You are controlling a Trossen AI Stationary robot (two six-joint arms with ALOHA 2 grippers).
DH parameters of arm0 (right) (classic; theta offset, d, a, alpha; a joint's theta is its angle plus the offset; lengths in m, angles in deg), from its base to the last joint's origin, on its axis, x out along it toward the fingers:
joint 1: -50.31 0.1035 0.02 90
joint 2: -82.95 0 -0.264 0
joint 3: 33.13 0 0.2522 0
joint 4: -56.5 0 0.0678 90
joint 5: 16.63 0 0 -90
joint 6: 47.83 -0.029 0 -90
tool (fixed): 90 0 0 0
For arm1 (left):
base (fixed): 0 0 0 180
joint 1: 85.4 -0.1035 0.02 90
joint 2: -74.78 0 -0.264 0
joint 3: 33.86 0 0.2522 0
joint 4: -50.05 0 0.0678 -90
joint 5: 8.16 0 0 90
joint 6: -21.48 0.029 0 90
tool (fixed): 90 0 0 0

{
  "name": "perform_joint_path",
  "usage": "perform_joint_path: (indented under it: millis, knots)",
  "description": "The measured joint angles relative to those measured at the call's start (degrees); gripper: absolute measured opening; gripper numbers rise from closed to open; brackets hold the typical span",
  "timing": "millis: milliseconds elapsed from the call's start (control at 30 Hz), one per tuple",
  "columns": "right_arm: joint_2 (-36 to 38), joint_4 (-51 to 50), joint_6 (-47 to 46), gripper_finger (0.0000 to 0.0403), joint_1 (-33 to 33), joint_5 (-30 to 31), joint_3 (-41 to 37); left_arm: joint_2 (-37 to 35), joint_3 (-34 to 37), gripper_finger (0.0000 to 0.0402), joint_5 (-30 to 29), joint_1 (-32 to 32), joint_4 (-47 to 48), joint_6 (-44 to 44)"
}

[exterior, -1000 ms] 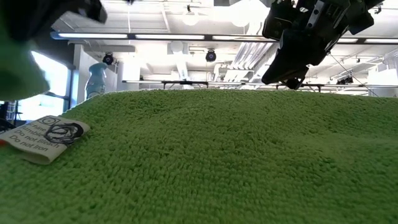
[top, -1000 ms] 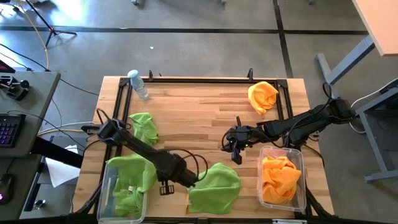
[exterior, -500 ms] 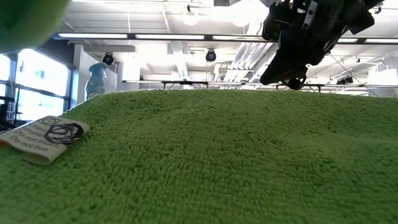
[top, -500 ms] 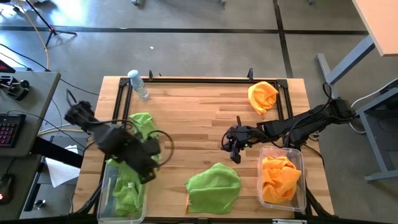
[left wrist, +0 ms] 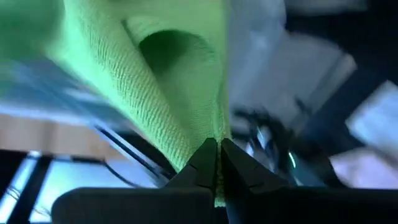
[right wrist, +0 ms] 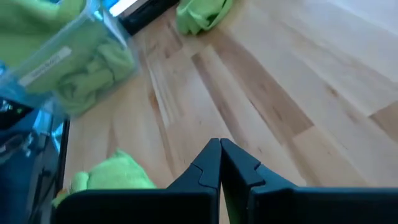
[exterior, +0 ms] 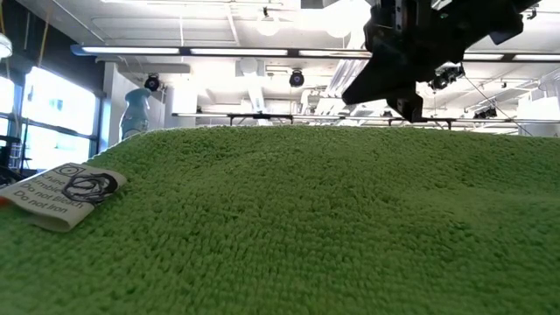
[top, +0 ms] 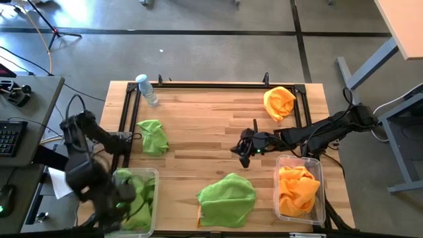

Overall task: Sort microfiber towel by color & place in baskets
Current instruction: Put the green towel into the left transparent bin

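Nearest the front edge of the table (top: 218, 125) lie the two bins: the left bin (top: 149, 173) holds green towels, the right bin (top: 320, 173) orange ones (top: 295, 192). Between them a loose green towel (top: 228, 196) lies on the wood. The left tool (top: 106, 201) is at the left bin, its tips pinched together on a fold of a green towel (left wrist: 168, 99) that trails from them. To do this drop well, that cloth should hang wholly inside the bin walls before the tips part, so no corner drapes over the rim. Mid-table, the right tool (top: 243, 153) hovers closed and empty above bare wood. Farther back lie a small green towel (top: 153, 136) on the left and an orange towel (top: 279, 102) near the far right corner, with a water bottle (top: 147, 89) at the far left.
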Motion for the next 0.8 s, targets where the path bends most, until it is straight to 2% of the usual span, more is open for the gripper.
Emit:
perform_joint_path:
  millis: [67, 167, 233, 367, 500, 533, 633, 800]
  knots:
    - [0.0, 0.0, -0.7, 0.0000, 0.0, 1.4, 0.0, 0.6, 0.0, 0.0000, 3.2, 2.8, -5.5, -0.4]
    - [0.0, 0.0, -2.1, 0.0000, 0.0, 2.6, 0.0, 1.5, 0.0, 0.0000, 2.8, 6.3, -11.6, 2.5]
    - [0.0, -0.1, -3.0, 0.0000, 0.0, 3.2, 0.0, 1.9, 0.0, 0.0000, -1.6, 7.3, -9.1, 4.2]
    - [0.0, -0.1, -5.0, 0.0000, 0.0, 4.4, 0.0, 2.6, 0.0, 0.0000, -12.4, 7.2, 2.5, 4.5]
    - [0.0, -0.1, -5.9, 0.0000, 0.0, 4.5, 0.0, 2.2, 3.6, 0.0000, -26.5, 6.2, 1.2, 8.5]
    - [0.0, 0.0, -6.5, 0.0000, 0.0, 4.5, 0.0, 2.3, 4.6, 0.0000, -27.5, 5.9, 1.6, 8.5]
    - [0.0, 0.1, -7.1, 0.0000, 0.0, 4.5, 0.0, 3.1, 8.9, 0.0000, -24.3, 4.7, 2.5, 9.6]
    - [0.0, 0.3, -8.0, 0.0000, 0.3, 4.4, 0.0, 3.1, 20.8, 0.0000, -20.0, 5.1, -1.7, 7.5]
